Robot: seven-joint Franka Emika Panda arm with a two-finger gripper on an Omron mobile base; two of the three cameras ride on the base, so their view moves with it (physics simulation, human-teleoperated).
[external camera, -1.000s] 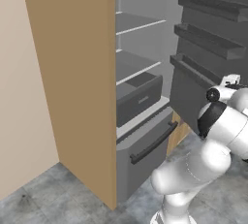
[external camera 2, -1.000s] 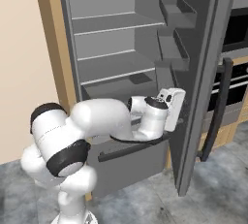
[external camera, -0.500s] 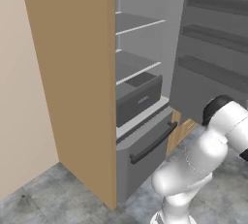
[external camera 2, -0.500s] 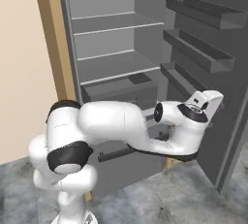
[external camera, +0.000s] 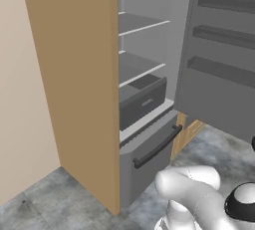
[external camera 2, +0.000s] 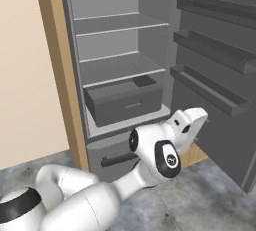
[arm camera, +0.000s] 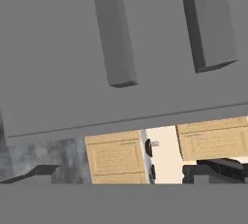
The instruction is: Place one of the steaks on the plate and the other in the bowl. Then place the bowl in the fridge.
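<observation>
Standing wide open with bare shelves, the fridge (external camera 2: 120, 65) looks readied for the bowl, so the gripper (arm camera: 126, 174), its dark tips spread wide and holding nothing beside the door (external camera 2: 220, 90), must next fetch that.

Fridge (external camera 2: 120, 50) open, door (external camera 2: 220, 75) swung right with three racks stacked. Inside: two shelves above, drawer (external camera 2: 124, 100) under them, bottom drawer (external camera: 149, 149) lowest. Wood cabinets (arm camera: 116, 156) behind door's lower edge.
</observation>
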